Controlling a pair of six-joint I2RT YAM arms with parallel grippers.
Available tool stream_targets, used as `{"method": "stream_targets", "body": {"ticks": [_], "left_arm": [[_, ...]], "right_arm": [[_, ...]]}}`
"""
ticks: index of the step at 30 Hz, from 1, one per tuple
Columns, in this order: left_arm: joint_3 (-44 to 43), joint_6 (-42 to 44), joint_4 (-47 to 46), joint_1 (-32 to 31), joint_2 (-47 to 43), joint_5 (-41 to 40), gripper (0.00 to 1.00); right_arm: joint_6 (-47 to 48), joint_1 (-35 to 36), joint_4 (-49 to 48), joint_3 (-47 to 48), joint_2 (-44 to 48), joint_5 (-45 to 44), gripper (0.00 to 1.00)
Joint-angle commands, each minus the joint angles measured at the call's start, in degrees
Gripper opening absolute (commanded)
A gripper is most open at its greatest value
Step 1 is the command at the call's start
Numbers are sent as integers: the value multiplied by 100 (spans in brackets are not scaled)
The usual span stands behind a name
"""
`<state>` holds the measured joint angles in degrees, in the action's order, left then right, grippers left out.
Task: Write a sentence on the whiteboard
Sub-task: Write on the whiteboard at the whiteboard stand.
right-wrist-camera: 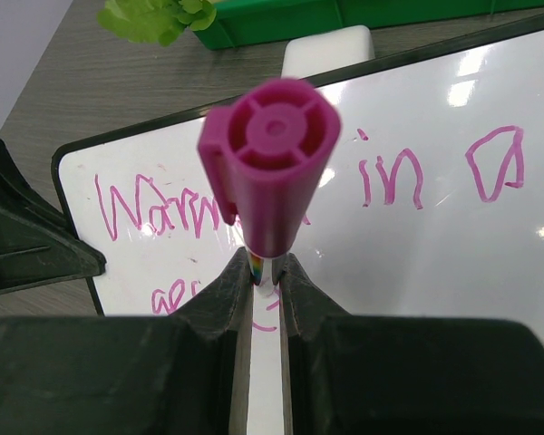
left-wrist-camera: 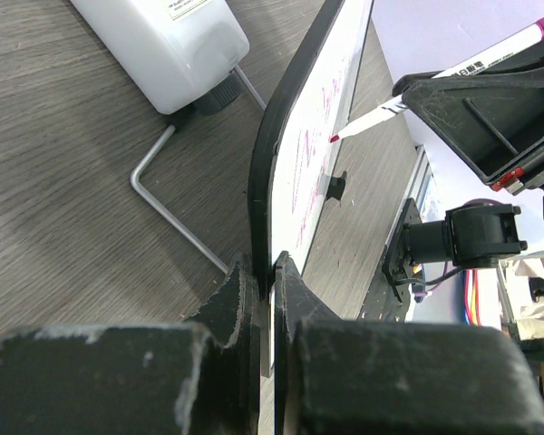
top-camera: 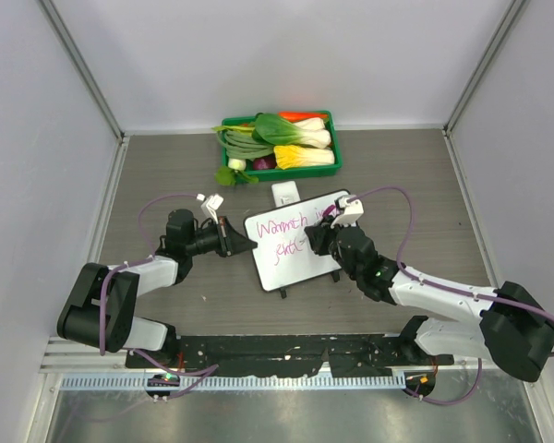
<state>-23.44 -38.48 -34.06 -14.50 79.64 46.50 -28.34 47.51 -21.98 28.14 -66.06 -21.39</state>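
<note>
Pinching whiteboard (top-camera: 295, 263) edge, left claw (left-wrist-camera: 264, 269), right claw (right-wrist-camera: 266, 270) gripping marker (right-wrist-camera: 270, 159) (magenta-capped)

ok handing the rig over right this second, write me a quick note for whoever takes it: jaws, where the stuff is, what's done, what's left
Left gripper: jaws shut on the dark rim of the whiteboard, holding it mid-table.
Right gripper: jaws shut on the pink marker, tip down near the board's second line.
Done: the sentence has a first line, roughly "Warmth in a", plus a few letters of a second.
Left: finish the second line, then lift the marker away. Part of that line is hidden behind the marker, so check it first.
</note>
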Motion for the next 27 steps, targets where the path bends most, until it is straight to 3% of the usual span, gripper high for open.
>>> {"method": "stream_targets", "body": {"ticks": [1,15,27], "left_arm": [[41,447,181,18,52,-572,0],[42,455,181,26,61,-572,0],[50,455,181,26,52,-581,0]], "right_arm": [[-23,4,44,7,-47,56,1],[-269,-5,238,-415,269,-155,1],[-67,-4,361,-125,462,-437,1]]}}
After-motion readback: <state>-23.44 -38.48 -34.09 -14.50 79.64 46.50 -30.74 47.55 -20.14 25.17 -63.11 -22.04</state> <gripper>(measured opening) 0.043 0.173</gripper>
